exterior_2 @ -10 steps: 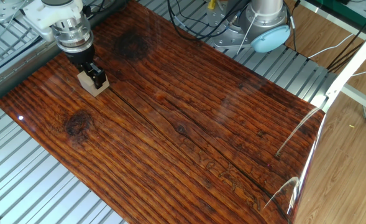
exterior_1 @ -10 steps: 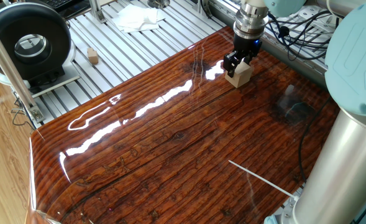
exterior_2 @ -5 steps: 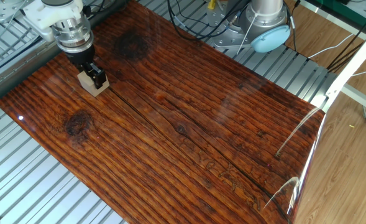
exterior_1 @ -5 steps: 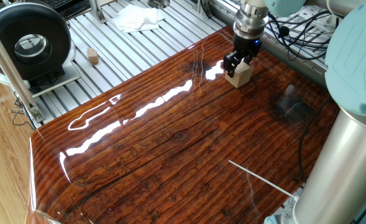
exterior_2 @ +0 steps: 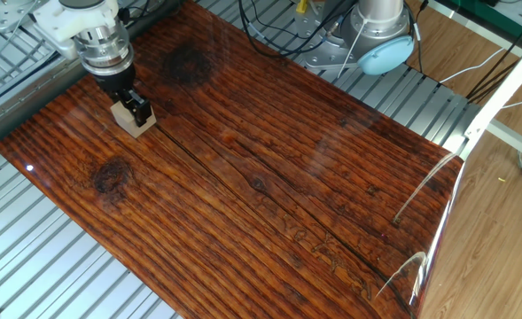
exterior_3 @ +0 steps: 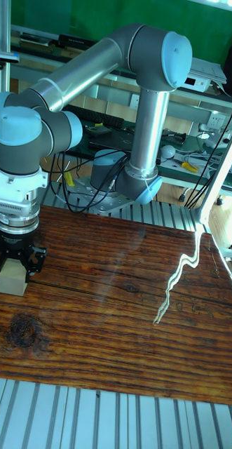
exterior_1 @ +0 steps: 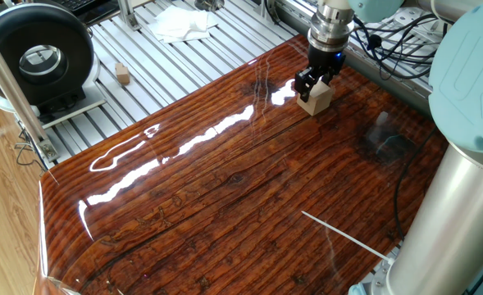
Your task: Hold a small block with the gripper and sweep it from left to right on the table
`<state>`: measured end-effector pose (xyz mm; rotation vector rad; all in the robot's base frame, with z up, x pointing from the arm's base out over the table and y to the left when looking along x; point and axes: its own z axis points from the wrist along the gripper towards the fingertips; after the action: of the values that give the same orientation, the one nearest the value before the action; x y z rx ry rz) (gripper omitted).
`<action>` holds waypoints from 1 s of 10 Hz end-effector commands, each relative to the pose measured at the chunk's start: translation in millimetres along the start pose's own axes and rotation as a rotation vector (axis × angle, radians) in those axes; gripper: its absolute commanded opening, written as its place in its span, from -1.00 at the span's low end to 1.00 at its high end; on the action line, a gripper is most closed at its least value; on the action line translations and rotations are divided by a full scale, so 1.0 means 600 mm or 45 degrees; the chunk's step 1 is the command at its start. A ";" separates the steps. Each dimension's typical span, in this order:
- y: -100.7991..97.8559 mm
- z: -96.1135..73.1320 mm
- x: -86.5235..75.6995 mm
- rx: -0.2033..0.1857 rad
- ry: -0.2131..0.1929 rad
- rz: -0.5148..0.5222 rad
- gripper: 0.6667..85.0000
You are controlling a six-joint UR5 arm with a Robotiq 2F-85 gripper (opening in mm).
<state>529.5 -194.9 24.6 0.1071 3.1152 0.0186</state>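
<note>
Starting at the near edge in one fixed view: bare stretch of the table point(exterior_1: 225, 205), glossy reddish-brown board, strong grain, white glare streaks running diagonally across it. A thin pale line lies on the board near the grey arm column point(exterior_1: 458, 197) that fills the near right.

Further back, toward the board's far corner, the small block point(exterior_1: 316, 97) sits on the table surface, pale beige wooden cube, faces plain. The gripper point(exterior_1: 312, 85) stands over it, wrist vertical, black prongs down either side of the cube and closed against it; block is clamped between them. The other fixed view agrees: block point(exterior_2: 132, 119) on the wood just beside a dark knot patch, fingers point(exterior_2: 139, 109) pressed to its side. In the tall fixed view the cube point(exterior_3: 12, 277) rests low between the prongs, bottom at board level.

Beyond the table, ribbed aluminium slats point(exterior_1: 151, 70). On them, well away from the gripper, a tinier brownish block point(exterior_1: 123, 74), crumpled white cloth point(exterior_1: 181, 23), and a black round fan housing point(exterior_1: 34, 56) at far left. Cables point(exterior_1: 389, 37) trail behind the wrist.
</note>
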 end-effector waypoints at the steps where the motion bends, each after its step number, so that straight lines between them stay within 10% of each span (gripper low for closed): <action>1: 0.004 -0.002 -0.002 -0.017 -0.006 0.009 -0.99; 10: 0.010 -0.002 -0.002 -0.027 -0.006 0.016 -0.99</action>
<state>529.7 -191.0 24.5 0.1135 3.1152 0.0337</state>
